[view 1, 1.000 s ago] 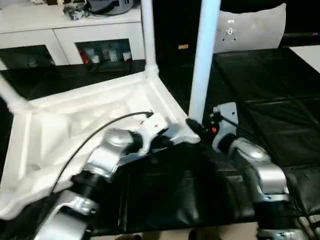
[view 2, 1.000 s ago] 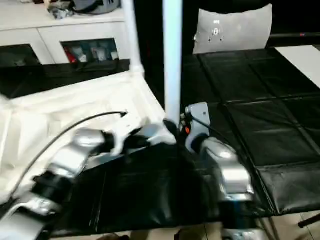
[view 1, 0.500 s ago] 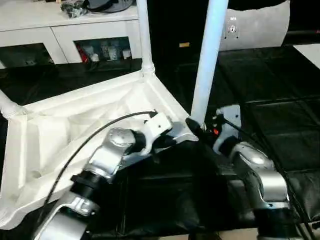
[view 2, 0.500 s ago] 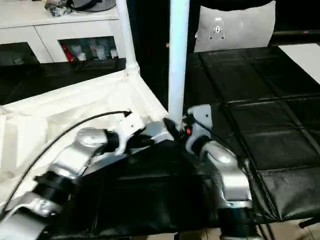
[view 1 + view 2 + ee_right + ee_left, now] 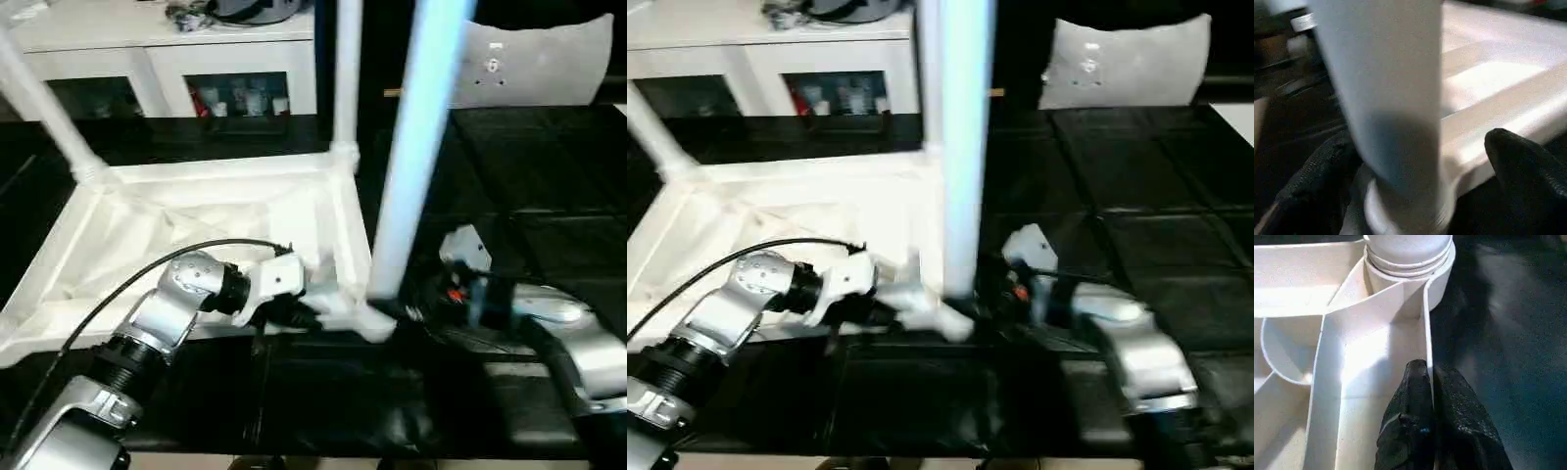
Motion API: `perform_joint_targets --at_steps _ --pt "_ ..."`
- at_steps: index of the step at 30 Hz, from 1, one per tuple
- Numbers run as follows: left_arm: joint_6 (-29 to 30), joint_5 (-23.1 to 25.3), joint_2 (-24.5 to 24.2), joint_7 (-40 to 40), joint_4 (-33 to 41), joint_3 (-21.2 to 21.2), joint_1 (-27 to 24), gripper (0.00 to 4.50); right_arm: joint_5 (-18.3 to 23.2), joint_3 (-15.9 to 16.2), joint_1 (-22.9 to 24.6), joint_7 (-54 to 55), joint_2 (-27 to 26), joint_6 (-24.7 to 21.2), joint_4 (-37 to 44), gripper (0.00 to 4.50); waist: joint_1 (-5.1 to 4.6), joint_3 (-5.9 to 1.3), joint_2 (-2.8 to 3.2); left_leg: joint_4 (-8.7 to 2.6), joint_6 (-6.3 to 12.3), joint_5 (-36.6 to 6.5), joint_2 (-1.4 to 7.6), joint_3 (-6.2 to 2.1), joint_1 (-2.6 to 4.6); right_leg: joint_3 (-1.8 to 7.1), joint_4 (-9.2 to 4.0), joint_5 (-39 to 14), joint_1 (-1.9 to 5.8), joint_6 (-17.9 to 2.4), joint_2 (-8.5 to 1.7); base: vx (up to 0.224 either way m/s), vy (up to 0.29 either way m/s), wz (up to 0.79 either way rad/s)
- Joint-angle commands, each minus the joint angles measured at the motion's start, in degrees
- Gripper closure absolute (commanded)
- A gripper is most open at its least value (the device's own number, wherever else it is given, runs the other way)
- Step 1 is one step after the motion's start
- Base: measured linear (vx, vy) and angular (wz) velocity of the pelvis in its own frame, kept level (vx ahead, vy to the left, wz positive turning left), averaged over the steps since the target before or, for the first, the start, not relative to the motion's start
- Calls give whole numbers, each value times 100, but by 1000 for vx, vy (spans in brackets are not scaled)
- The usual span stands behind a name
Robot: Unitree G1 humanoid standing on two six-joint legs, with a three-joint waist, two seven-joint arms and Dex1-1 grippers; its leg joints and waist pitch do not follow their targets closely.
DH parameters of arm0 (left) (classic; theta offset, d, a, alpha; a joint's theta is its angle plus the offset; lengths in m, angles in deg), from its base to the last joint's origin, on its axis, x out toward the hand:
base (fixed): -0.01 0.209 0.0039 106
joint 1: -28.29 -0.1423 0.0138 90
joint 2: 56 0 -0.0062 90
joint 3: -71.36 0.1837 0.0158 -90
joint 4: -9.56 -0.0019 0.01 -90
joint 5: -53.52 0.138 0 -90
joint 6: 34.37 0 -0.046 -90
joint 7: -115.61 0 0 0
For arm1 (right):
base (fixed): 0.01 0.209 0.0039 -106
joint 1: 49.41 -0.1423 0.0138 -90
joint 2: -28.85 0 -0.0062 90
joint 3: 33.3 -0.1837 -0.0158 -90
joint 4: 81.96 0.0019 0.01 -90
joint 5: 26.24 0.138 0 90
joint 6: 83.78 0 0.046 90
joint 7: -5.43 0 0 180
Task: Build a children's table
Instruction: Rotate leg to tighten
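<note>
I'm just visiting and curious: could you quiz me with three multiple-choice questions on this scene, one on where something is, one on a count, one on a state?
1. Where does the left end effector grip the children's table?
A. on its rim wall
B. on a leg
C. on the cushion

2. How many legs stand in the sockets that are in view?
A. one
B. three
C. five

3. How is the right end effector around the nearest leg?
A. open
C. clamped shut
B. holding a cup

Answers: 1 A, black fingers pinch the thin white wall. 2 B, three legs rise from corners. 3 A, its fingers stand apart on both sides of the leg.
</note>
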Motion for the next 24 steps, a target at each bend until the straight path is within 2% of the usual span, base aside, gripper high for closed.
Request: perform_joint_targets --at_steps 1,3,5,6,7,12,13,15,19,22,24 --pt "-227 -48 -26 -425 40 199 160 450 134 97 -87 -354 63 20 14 23 18 -450 -126 -411 431 -1413 352 -102 97 310 -386 -1899 291 -1163 -390 0 0 0" --pt "-286 -66 -35 -580 16 240 188 450 163 183 -121 -585 150 12 -11 23 62 -451 -112 -403 421 -1343 354 -104 102 306 -386 -2005 280 -1151 -399 0 0 0" --pt "-362 -81 -39 -766 3 302 226 450 205 312 -188 -876 240 -51 -52 23 114 -465 -123 -393 426 -1295 359 -99 122 302 -386 -2052 271 -1127 -389 0 0 0" --pt "-404 -100 -41 -869 10 341 240 450 208 370 -236 -981 254 -62 -94 23 133 -464 -105 -397 428 -1283 372 -108 119 304 -373 -2000 269 -1146 -389 0 0 0" --pt "-388 -108 -39 -911 28 362 242 450 208 401 -264 -1014 250 -76 -119 58 138 -468 -113 -399 415 -1290 375 -109 115 304 -367 -1956 270 -1161 -389 0 0 0" --pt "-381 -164 -23 -1076 70 456 257 450 279 558 -386 -1209 286 -173 -234 71 195 -483 -115 -398 374 -1277 378 -112 120 304 -345 -1838 278 -1213 -389 0 0 0" --pt "-331 -177 -11 -1130 120 484 247 450 268 630 -425 -1298 299 -227 -259 104 210 -486 -117 -393 374 -1270 377 -108 123 306 -343 -1829 276 -1210 -393 0 0 0" --pt "-319 -181 -2 -1139 134 489 243 450 285 656 -440 -1341 307 -282 -267 105 227 -489 -130 -387 383 -1244 377 -104 127 307 -343 -1818 275 -1214 -394 0 0 0" --pt "-307 -190 4 -1218 185 513 199 450 359 754 -506 -1504 354 -454 -285 149 231 -484 -152 -387 393 -1170 372 -107 112 304 -337 -1811 281 -1199 -387 0 0 0" --pt "-307 -197 -9 -1243 197 535 189 450 374 780 -529 -1563 372 -477 -300 161 232 -475 -159 -386 384 -1201 371 -106 113 302 -351 -1919 277 -1171 -394 0 0 0" --pt "-319 -197 -21 -1252 190 552 189 450 384 809 -549 -1611 388 -511 -308 192 233 -477 -154 -384 383 -1204 372 -107 115 303 -353 -1952 278 -1157 -396 0 0 0"
